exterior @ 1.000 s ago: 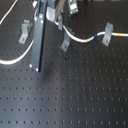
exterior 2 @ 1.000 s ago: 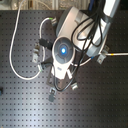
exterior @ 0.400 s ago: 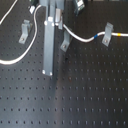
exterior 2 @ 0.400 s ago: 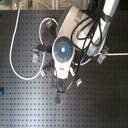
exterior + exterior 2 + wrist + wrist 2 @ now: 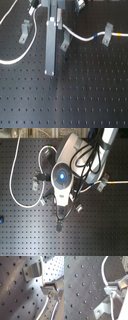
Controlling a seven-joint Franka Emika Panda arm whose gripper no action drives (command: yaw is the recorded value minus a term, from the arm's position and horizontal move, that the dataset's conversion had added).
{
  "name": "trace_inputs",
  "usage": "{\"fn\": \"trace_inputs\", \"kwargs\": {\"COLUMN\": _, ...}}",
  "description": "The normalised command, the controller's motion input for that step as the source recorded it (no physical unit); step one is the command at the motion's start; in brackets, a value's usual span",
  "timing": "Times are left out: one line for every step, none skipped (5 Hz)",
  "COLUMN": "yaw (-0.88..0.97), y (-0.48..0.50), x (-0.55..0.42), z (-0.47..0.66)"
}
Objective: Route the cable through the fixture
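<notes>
Lying across a black perforated metal table [image 5: 95,95], the long thin white cable [image 5: 80,36] with its short blue band [image 5: 96,36] and short yellow band [image 5: 118,35] near the first exterior view's right. Running from there past a small grey metal clip fixture [image 5: 105,38], touching or passing through it, hard to tell which at this blur, then curving toward a second grey metal bracket [image 5: 64,45] just beside the grey gripper [image 5: 49,73], and going out of sight behind it. Looping wide over the table in the second exterior view [image 5: 15,188], close to the clips on that side. Standing alone near the first exterior view's left, a third grey bracket [image 5: 24,34], apart from a further white stretch of cord lower on that side. Hanging upright over the table in the first exterior view, the tall grey finger body; seen from above in the second exterior view as a white housing with a glowing blue ring [image 5: 61,176], black hoses around it. Pinching the white cord [image 5: 43,277] between the metal fingertips [image 5: 51,284] in the first wrist view, close to a grey bent bracket [image 5: 32,271]; same clamp on the cord [image 5: 103,273] in the second wrist view, bracket [image 5: 104,307] just beside the fingers [image 5: 112,289].
</notes>
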Motion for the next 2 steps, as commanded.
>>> {"fn": "trace_inputs", "kwargs": {"yaw": 0.12, "y": 0.033, "x": -0.196, "z": 0.69}}
{"fn": "trace_inputs", "kwargs": {"yaw": 0.12, "y": 0.042, "x": -0.180, "z": 0.53}}
